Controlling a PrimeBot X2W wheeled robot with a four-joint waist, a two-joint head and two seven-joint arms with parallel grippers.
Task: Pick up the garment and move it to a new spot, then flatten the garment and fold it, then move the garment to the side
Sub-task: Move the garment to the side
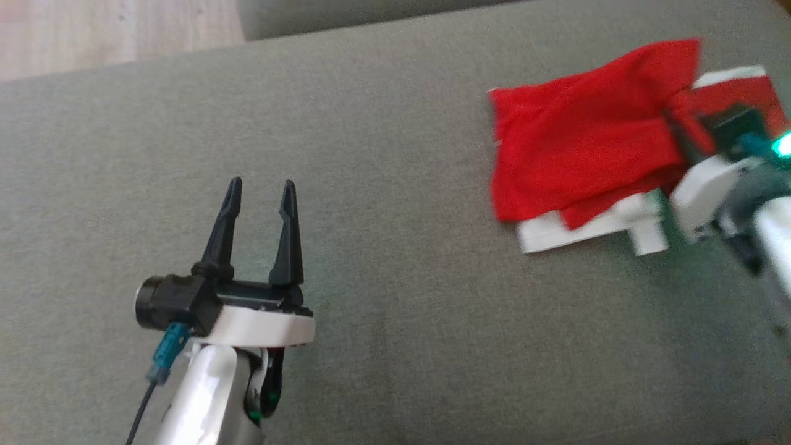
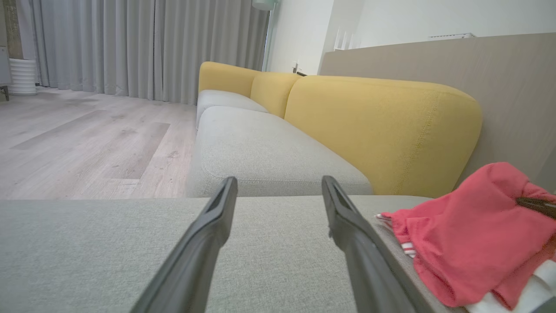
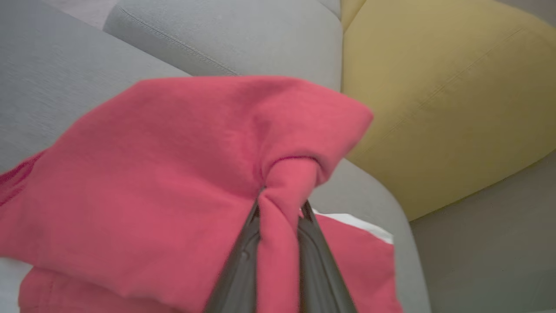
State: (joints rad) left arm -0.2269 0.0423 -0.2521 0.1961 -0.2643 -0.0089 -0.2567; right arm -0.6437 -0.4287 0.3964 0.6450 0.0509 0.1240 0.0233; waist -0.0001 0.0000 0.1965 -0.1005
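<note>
The garment (image 1: 581, 142) is red with white parts, lying folded at the right side of the grey cushion (image 1: 383, 185). It also shows as a pink-red heap (image 2: 469, 230) at the right of the left wrist view. My right gripper (image 3: 280, 202) is shut on a bunched fold of the garment (image 3: 182, 174), lifting that edge. In the head view the right gripper (image 1: 680, 127) sits at the garment's right edge, blurred. My left gripper (image 1: 259, 191) hangs open over bare cushion at the lower left, well apart from the garment, with nothing between its fingers.
Yellow backrests (image 2: 382, 126) rise behind the grey seat cushions (image 2: 260, 148). Wooden floor (image 1: 111, 31) lies beyond the cushion's far edge, with grey curtains (image 2: 143, 48) at the back. A wide stretch of grey cushion separates my two grippers.
</note>
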